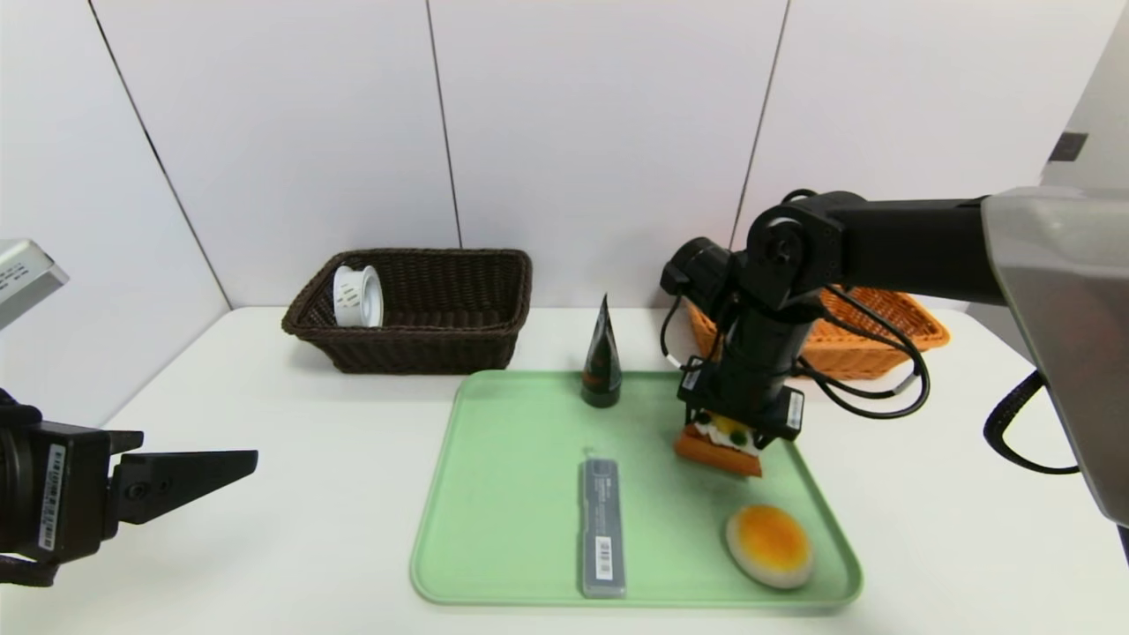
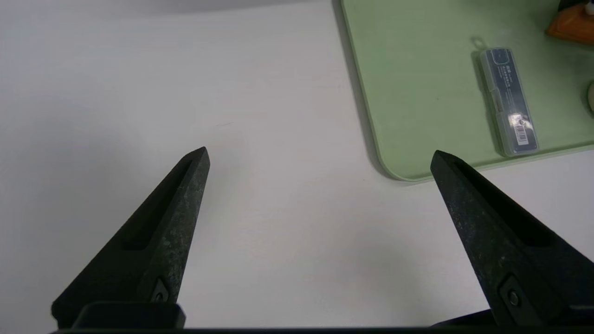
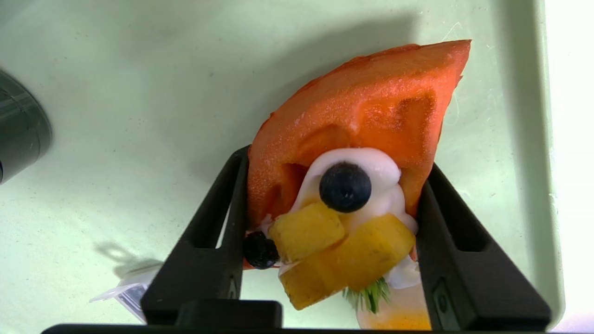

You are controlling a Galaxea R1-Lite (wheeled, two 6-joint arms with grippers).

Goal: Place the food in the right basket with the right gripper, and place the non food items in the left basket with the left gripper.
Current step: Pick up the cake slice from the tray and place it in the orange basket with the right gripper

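The waffle slice (image 1: 716,451) with cream and fruit is held just above the green tray (image 1: 503,494), towards its right side. My right gripper (image 1: 719,444) holds it from above. In the right wrist view the gripper (image 3: 336,160) is shut on the waffle slice (image 3: 371,106), both fingers pressed to its sides. The oval bun (image 1: 769,545) rests at the tray's near right corner. The grey case (image 1: 602,526) lies mid-tray and the dark cone tube (image 1: 602,357) stands at the tray's far edge. The tape roll (image 1: 357,296) sits in the dark brown basket (image 1: 423,348). My left gripper (image 1: 238,463) hovers open at the near left.
The orange basket (image 1: 882,339) stands behind my right arm at the far right. In the left wrist view my left gripper (image 2: 320,150) is over bare white table, with the tray corner (image 2: 399,167) and the grey case (image 2: 509,102) beyond it.
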